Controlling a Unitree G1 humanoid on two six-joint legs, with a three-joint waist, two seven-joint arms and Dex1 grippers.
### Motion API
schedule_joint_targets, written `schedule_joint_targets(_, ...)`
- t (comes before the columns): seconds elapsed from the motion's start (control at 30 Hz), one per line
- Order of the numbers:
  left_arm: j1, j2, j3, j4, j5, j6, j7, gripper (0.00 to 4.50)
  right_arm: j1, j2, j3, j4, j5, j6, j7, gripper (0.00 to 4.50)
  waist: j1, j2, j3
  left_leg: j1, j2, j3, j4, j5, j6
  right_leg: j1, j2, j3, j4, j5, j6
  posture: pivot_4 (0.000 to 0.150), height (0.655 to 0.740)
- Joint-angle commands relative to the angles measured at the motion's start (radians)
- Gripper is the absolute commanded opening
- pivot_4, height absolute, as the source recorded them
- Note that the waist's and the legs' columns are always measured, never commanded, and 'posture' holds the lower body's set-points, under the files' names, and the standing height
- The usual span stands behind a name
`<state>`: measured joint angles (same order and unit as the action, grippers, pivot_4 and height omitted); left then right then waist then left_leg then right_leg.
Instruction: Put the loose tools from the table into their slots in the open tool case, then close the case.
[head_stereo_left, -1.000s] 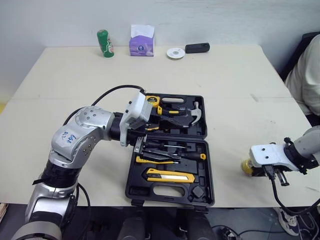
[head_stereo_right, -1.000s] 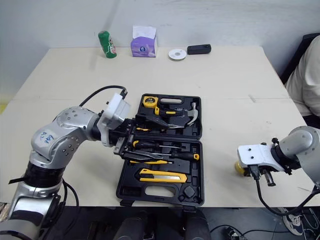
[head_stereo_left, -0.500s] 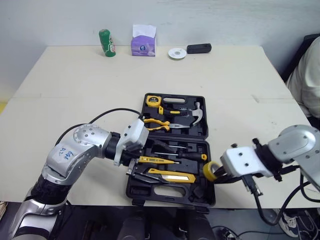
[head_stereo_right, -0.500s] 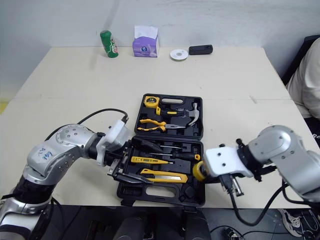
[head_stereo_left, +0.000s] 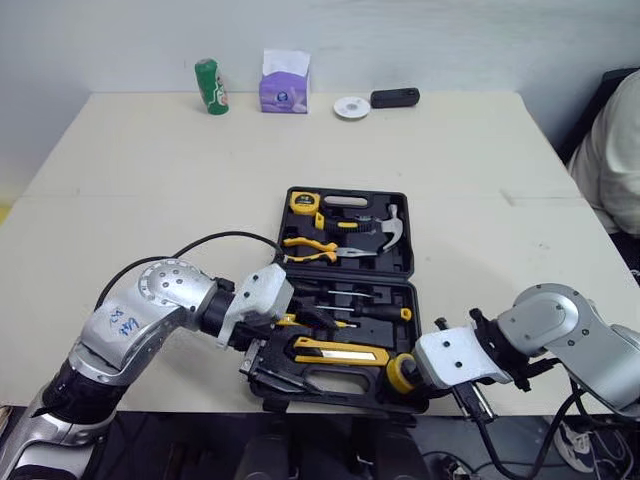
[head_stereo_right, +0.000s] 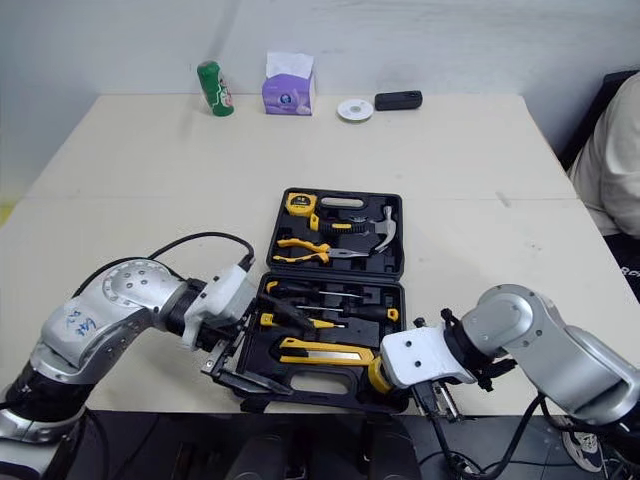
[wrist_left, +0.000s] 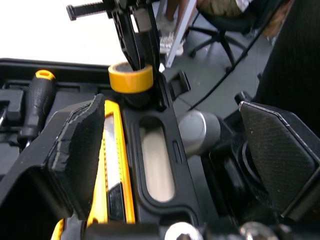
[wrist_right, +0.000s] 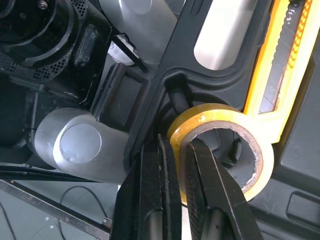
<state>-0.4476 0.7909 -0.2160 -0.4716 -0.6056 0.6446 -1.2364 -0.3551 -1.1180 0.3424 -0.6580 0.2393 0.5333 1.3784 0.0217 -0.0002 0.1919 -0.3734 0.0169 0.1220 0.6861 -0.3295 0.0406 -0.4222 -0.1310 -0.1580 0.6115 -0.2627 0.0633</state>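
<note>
Tool case (head_stereo_left: 404, 350) lies open at the table's (head_stereo_left: 150, 180) front edge, most slots filled. Right gripper (wrist_right: 177, 150) pinches the tape roll's (head_stereo_left: 401, 374) wall over the corner slot, apparently not seated. Left gripper (head_stereo_left: 268, 365) gapes wide at the case's front rim, and the lid is not yet closed.

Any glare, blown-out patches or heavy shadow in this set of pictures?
Left wrist view: the table is blown out to plain white, while the tape roll is well lit. Right wrist view: the tool case reads near-black with little relief. Left eye view: soft, even light, no hard shadows on the table.
</note>
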Motion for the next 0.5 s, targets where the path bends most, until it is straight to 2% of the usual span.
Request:
schedule_joint_targets(0.03, 0.014, -0.006, -0.021, -0.006, 0.083, -0.103, 0.005, 4.50, 0.023, 0.016, 0.024, -0.016, -0.005, 0.015, -0.013, 0.06, 0.002, 0.000, 0.000, 0.000, 0.000, 0.000, 0.000, 0.000, 0.000, 0.000, 0.000, 0.000, 0.000, 0.000, 0.000, 0.150, 0.7278)
schedule_joint_targets(0.33, 0.010, -0.011, -0.031, -0.002, 0.093, -0.118, -0.015, 4.50, 0.052, 0.014, 0.048, -0.006, -0.045, -0.013, -0.018, 0.06, 0.002, -0.003, 0.000, 0.000, 0.000, -0.001, 0.000, 0.000, 0.001, 0.000, 0.000, -0.001, 0.000, 0.000, 0.000, 0.150, 0.7278)
schedule_joint_targets(0.5, -0.001, -0.020, -0.031, 0.003, 0.089, -0.111, -0.013, 4.50, 0.054, 0.012, 0.006, -0.045, 0.019, 0.010, -0.002, 0.06, 0.002, -0.003, 0.000, 0.000, 0.000, -0.001, 0.000, 0.000, 0.001, 0.000, 0.000, -0.001, 0.000, 0.000, 0.000, 0.150, 0.7278)
